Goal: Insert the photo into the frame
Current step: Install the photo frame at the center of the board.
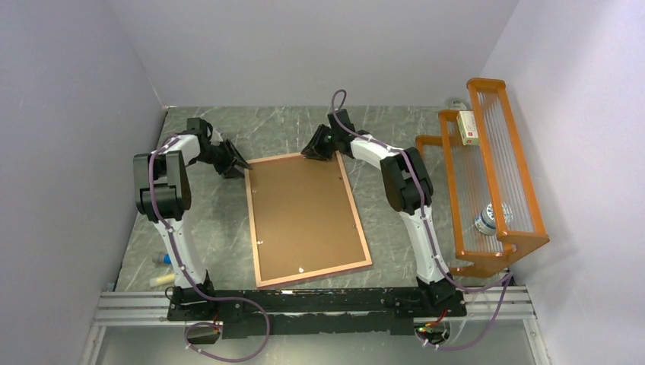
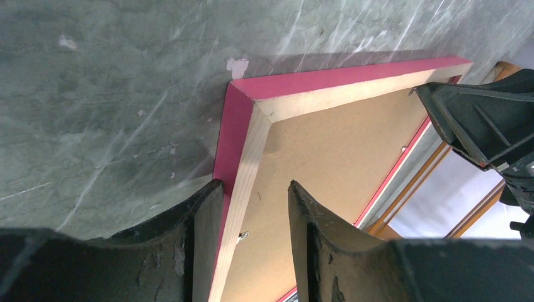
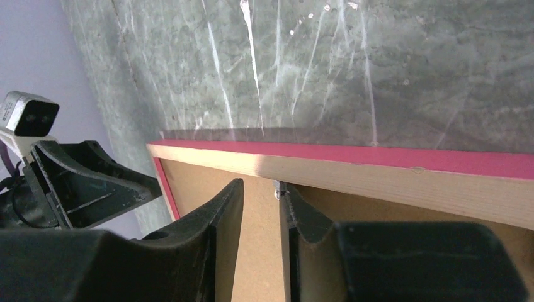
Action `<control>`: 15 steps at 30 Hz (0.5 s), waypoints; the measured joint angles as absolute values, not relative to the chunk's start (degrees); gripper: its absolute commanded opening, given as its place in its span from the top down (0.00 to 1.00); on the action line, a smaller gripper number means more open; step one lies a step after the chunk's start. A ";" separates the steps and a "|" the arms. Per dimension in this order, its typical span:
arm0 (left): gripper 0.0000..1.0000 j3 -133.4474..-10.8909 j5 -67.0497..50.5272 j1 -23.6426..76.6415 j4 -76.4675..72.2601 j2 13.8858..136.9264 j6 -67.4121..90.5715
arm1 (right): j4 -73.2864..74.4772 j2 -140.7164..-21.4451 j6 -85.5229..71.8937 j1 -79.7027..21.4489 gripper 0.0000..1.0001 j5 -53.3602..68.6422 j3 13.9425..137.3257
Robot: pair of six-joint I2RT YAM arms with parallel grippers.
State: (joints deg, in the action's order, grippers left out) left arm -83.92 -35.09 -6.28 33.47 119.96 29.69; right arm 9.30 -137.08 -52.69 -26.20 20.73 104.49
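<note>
Left jaws are held spread astride a rail of the face-down frame [image 2: 249, 157], right jaws narrowly parted at its clip [image 3: 278, 187], pinch not discernible; backing board [image 1: 304, 213] is seated, photo unseen, so completion is judged near.

One frame [image 2: 250, 157], one backing board [image 1: 308, 217], one orange rack [image 1: 506, 244], two pincers [image 1: 238, 170] [image 1: 312, 151].

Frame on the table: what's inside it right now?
The frame lies back up, and a brown backing board fills it. Whether the photo sits underneath cannot be seen, because the board covers everything inside.
</note>
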 measured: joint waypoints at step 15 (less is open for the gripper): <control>0.51 -85.52 -37.34 -6.85 33.71 122.08 29.85 | 7.90 -138.34 -54.26 -25.52 0.58 24.84 105.16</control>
